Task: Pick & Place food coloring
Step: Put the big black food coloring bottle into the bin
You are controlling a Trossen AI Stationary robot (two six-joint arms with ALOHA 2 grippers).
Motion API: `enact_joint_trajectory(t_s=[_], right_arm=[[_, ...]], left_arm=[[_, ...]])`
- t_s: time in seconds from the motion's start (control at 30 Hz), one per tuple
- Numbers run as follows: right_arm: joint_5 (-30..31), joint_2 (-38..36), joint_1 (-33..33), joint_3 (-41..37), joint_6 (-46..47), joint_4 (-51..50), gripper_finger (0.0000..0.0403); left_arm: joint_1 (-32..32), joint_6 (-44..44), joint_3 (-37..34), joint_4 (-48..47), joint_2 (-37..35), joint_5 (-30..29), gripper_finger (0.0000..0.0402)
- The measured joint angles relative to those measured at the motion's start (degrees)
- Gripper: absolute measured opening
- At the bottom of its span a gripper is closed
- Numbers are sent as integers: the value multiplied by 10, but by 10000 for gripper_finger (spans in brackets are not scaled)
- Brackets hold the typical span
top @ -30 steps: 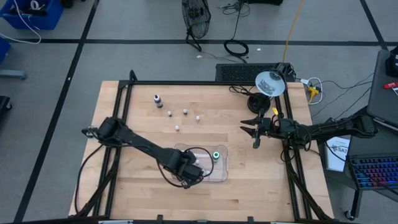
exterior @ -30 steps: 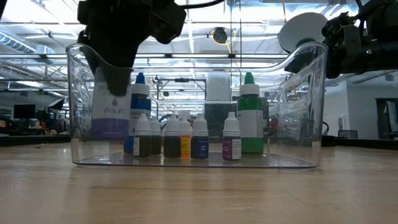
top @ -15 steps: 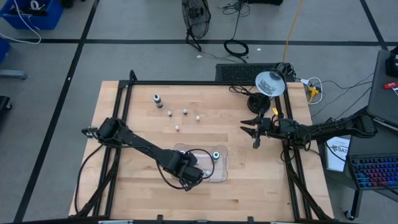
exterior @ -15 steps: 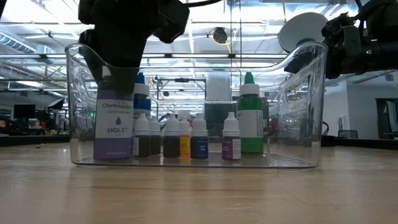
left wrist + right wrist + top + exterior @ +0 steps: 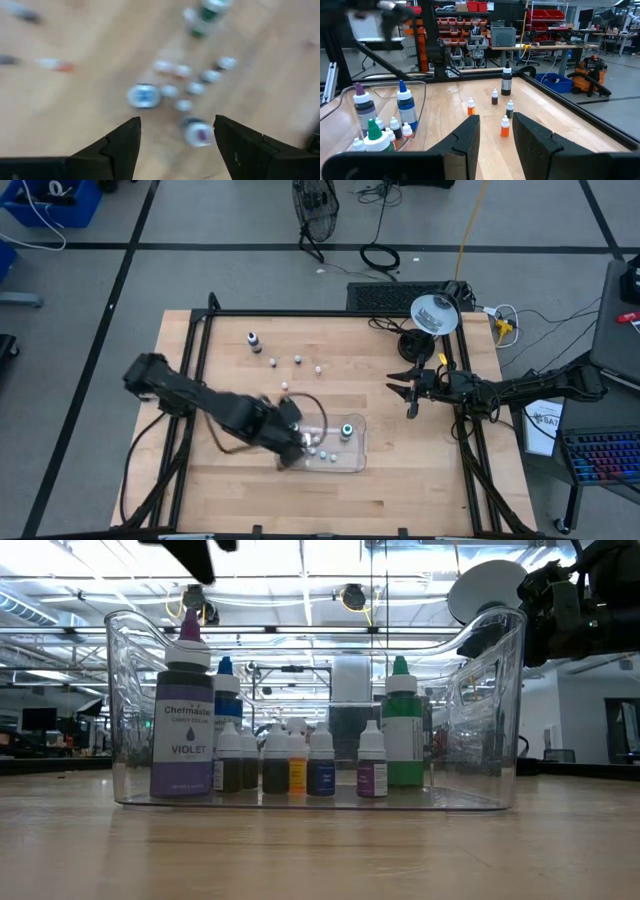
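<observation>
High view: we see the table (image 5: 400,480) carrying the clear tray (image 5: 357,442) near its front edge, several food coloring bottles inside; five loose bottles (image 5: 286,386) stand toward the far-left corner, nearer the left gripper (image 5: 293,442), empty and spread; right gripper (image 5: 411,388) partly parted, empty.

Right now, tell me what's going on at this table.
The left gripper, fingers open, hangs above the clear tray, holding nothing. A violet bottle stands in the tray with blue, green and several small ones. Five bottles wait on the far side of the table, including a dark one. The right gripper idles at the right.
</observation>
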Motion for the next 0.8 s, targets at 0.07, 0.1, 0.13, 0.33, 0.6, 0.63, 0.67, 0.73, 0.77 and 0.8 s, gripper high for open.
enact_joint_trajectory(t_s=[0.07, 0.1, 0.13, 0.33, 0.6, 0.63, 0.67, 0.73, 0.77, 0.8], right_arm=[[0, 0, 0, 0, 0, 0, 105], [0, 0, 0, 0, 0, 1, 105], [0, 0, 0, 0, 0, 1, 105], [0, 0, 0, 0, 0, 0, 106], [0, 0, 0, 0, 0, 0, 107], [0, 0, 0, 0, 0, 0, 107], [0, 0, 0, 0, 0, 0, 106], [0, 0, 0, 0, 0, 0, 105], [0, 0, 0, 0, 0, 0, 105], [0, 0, 0, 0, 0, 0, 105]], left_arm=[[9, -21, 0, -63, -30, -51, 255], [18, -37, 0, -99, -44, -75, 256], [30, -53, 0, -136, -57, -92, 258], [168, -17, -5, -182, -123, -100, 266], [430, 182, -5, -160, -132, -31, 254], [461, 204, -9, -147, -131, -15, 252], [491, 225, -14, -130, -131, 4, 251], [543, 254, -31, -92, -130, 53, 251], [568, 265, -41, -80, -129, 69, 252], [591, 271, -51, -69, -129, 84, 254]])
